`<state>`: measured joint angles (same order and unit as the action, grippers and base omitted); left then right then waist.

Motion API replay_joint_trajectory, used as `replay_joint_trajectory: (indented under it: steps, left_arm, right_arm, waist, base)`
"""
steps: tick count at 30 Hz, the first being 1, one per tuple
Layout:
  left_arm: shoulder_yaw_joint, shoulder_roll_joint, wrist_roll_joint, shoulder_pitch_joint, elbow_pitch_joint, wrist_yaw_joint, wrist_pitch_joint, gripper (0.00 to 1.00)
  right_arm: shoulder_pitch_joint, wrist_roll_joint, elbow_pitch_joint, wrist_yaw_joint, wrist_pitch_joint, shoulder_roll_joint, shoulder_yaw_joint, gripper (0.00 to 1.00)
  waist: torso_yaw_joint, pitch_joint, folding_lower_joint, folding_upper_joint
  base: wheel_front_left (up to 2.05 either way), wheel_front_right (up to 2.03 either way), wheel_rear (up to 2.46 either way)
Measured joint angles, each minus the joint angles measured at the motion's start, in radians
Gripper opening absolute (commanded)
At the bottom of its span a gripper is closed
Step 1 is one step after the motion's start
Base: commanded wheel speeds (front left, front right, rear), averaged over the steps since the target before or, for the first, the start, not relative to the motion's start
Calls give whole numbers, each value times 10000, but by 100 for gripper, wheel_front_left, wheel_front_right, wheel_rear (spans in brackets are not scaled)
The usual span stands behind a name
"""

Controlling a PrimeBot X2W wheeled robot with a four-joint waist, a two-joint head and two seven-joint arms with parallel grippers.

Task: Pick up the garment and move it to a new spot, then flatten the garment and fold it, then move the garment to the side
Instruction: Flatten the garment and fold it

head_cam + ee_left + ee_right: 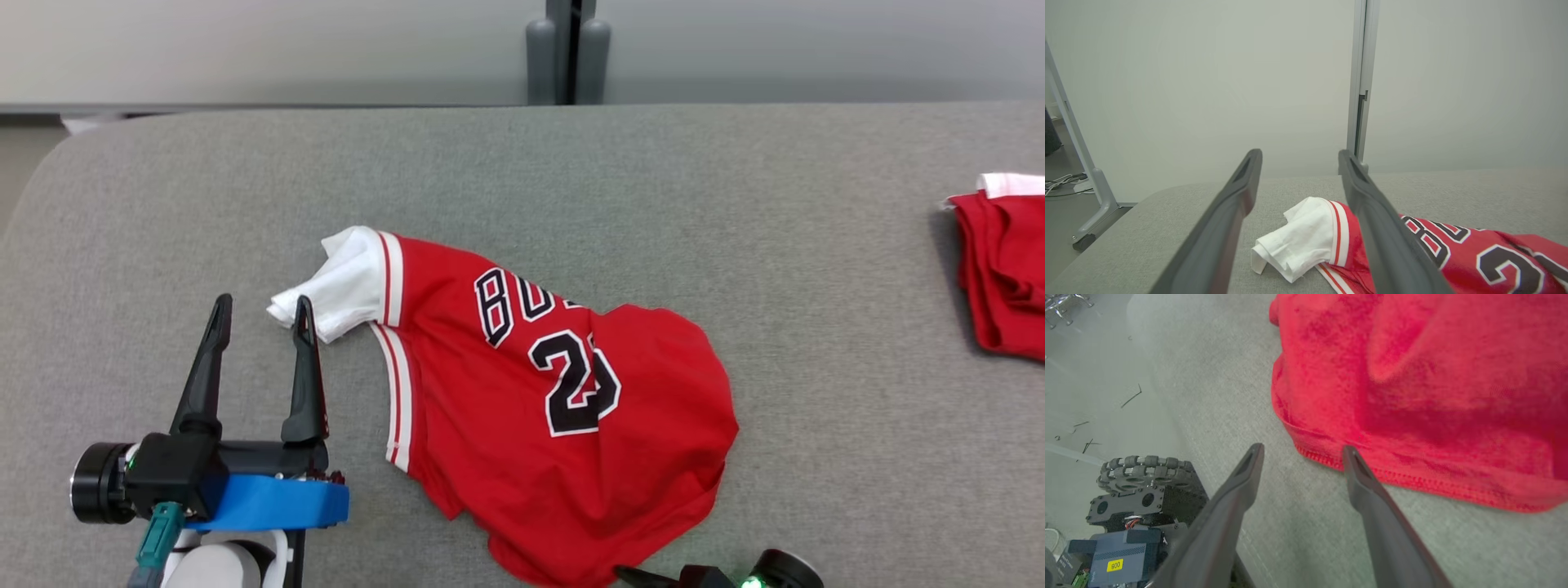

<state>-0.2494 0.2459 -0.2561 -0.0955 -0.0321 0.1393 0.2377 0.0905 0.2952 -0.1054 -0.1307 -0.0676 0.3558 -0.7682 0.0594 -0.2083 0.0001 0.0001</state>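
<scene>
Garment point(563, 408): red jersey, black numerals and letters outlined in white, lying crumpled on the grey bench point(163, 204), about mid-bench and towards its near edge. Not flattened; the body is bunched into a rounded heap with creases along the lower edge. White sleeve point(347, 282) with red-and-white striped trim sticks out from the garment's upper left end, itself folded and rumpled.

Left gripper point(263, 302): just left of the garment, beside the sleeve. Fingers well apart, nothing between them. In the head view the inner fingertip overlaps the sleeve's edge; contact cannot be told. The left wrist view looks along the fingers point(1372, 228) with the sleeve lower down between them and the lettering beyond the inner finger.

Right gripper point(1302, 448): at the garment's near edge, low in the head view. Fingers apart, holding nothing; grey bench between them. One fingertip sits right at the stitched hem point(1412, 484), the other on the bench side, clear of the cloth.

Further from the garment: second red cloth point(1004, 261) with a white edge, well to its right at the bench's end, apart from it. Grey upright post point(569, 49) behind the bench, beyond the garment. Right wrist view, away from the hem: robot's wheeled base point(1147, 486) with a yellow label point(1115, 565), standing on pale floor point(1086, 375)
</scene>
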Motion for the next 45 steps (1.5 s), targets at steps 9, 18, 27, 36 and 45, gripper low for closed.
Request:
replay_joint_trajectory:
  steps: [9,18,27,36,45]
  left_arm:
    - [31,-238,40,-396,236,-19,196,100]
    - [217,-311,128,-424,253,-8,238,100]
    - [343,-299,201,-340,194,6,240,100]
    - [244,-408,232,-371,224,-75,242,100]
    - [217,-669,280,-782,297,-226,242,100]
  right_arm:
    - [1327,337,-871,-15,-474,487,-834,0]
    - [1499,631,-134,-2,577,443,-194,0]
    - [1510,466,1632,0,1139,587,2280,0]
    - [1584,230,1423,-2,1049,399,4918,0]
    - [2651,439,-660,0,1354,756,6125,0]
  waist:
    - [498,-692,0,0]
    - [251,-688,1,1]
    - [-243,-476,0,0]
    - [-279,-509,-1,0]
    - [8,-1249,0,1]
  base:
    - [0,0,0]
    - [0,0,0]
    - [0,0,0]
    - [0,0,0]
    - [0,0,0]
